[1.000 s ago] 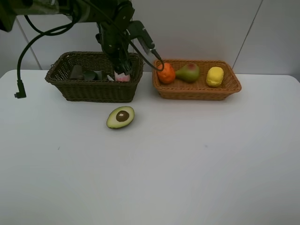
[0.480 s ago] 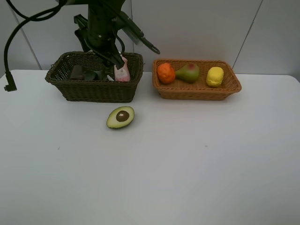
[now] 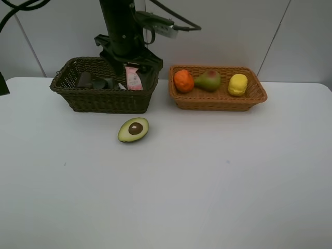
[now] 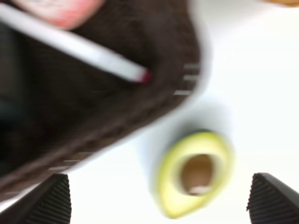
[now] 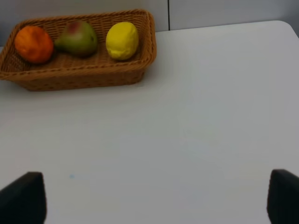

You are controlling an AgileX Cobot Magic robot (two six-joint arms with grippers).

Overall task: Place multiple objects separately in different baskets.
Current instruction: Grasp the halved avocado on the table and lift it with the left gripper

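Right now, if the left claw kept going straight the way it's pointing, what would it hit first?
Most likely the avocado half, lying pit up on the white table between the open left claw tips. The dark basket rim sits close beside that line, and blur leaves depth uncertain.

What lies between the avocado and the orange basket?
Nothing: only bare table separates the avocado from the orange basket, as the high view shows.

Avocado half (image 3: 133, 129) pit-up on table, orange (image 3: 183, 81), pear (image 3: 208, 80), lemon (image 3: 238, 84) in tan basket (image 3: 218, 101)
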